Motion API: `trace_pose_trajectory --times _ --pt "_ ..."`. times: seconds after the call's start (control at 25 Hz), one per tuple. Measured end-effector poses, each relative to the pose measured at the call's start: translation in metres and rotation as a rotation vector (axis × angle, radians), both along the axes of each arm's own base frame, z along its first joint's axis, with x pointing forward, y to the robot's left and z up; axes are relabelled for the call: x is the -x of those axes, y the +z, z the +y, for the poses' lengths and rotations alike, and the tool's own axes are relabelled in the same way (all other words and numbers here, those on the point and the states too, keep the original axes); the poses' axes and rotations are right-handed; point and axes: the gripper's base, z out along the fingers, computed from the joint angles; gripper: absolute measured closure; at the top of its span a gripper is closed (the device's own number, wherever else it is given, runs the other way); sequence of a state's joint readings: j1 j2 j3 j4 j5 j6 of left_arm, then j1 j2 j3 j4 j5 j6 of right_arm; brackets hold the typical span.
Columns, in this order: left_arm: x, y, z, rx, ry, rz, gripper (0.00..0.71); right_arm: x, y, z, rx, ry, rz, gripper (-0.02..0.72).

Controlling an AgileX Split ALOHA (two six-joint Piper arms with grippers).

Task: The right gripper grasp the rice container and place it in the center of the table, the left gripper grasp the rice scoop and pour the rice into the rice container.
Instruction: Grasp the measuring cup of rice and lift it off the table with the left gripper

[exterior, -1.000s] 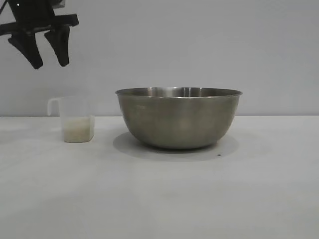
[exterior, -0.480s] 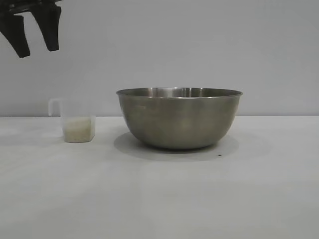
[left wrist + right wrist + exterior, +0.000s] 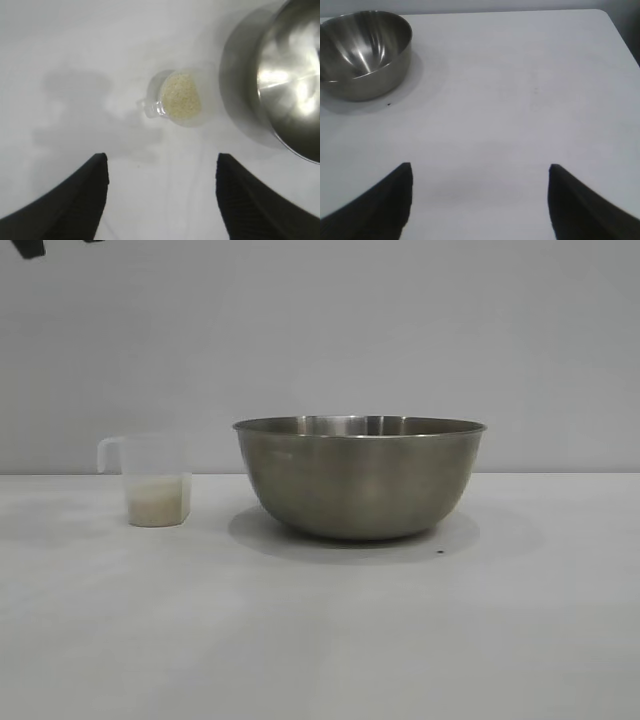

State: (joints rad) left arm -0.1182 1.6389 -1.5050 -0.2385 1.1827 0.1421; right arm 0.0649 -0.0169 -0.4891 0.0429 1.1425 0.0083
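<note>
Both my left pincer's (image 3: 160, 200) fingers gape empty; small translucent plastic rice scoop (image 3: 179, 96) sits at 12 o'clock, handle toward 9.

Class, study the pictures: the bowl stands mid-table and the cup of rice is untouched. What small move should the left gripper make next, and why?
Probably lower the open left gripper onto the rice scoop. It hangs high above the scoop, holding nothing; the rice is in the scoop, and the rice container looks empty. The right gripper waits open, off to the side.
</note>
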Motion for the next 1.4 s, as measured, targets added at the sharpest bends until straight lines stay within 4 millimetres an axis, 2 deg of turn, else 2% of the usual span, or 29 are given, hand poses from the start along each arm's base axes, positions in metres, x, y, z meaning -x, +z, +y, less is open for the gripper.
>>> trace_pose_trajectory --times 0.04,0.32,0.36,0.4,0.72,0.96,1.2,1.4 --pt "0.007 -0.004 0.000 0.011 0.007 -0.009 0.292 0.000 0.000 0.000 0.000 0.000 0.000 0.165" --pt "0.052 -0.043 -0.007 0.035 0.001 -0.112 0.533 0.000 0.000 0.000 -0.001 -0.001 0.000 0.165" --pt "0.056 -0.048 -0.008 0.035 -0.001 -0.128 0.550 0.000 0.000 0.000 -0.001 -0.001 0.000 0.165" --pt "0.060 -0.056 -0.010 0.033 0.000 -0.145 0.534 0.000 0.000 0.000 -0.001 -0.001 0.000 0.165" --pt "0.074 -0.107 -0.013 0.055 0.099 -0.302 0.534 0.000 0.000 0.000 -0.001 -0.001 0.000 0.165" --pt "0.099 -0.145 -0.018 0.027 0.131 -0.513 0.534 0.000 0.000 0.000 -0.001 -0.001 0.000 0.165" --pt "0.121 -0.157 -0.016 0.025 0.159 -0.759 0.534 0.000 0.000 0.000 -0.001 -0.001 0.000 0.165" --pt "0.128 -0.156 -0.009 0.018 0.183 -0.888 0.534 0.000 0.000 0.000 -0.001 -0.001 0.000 0.165"
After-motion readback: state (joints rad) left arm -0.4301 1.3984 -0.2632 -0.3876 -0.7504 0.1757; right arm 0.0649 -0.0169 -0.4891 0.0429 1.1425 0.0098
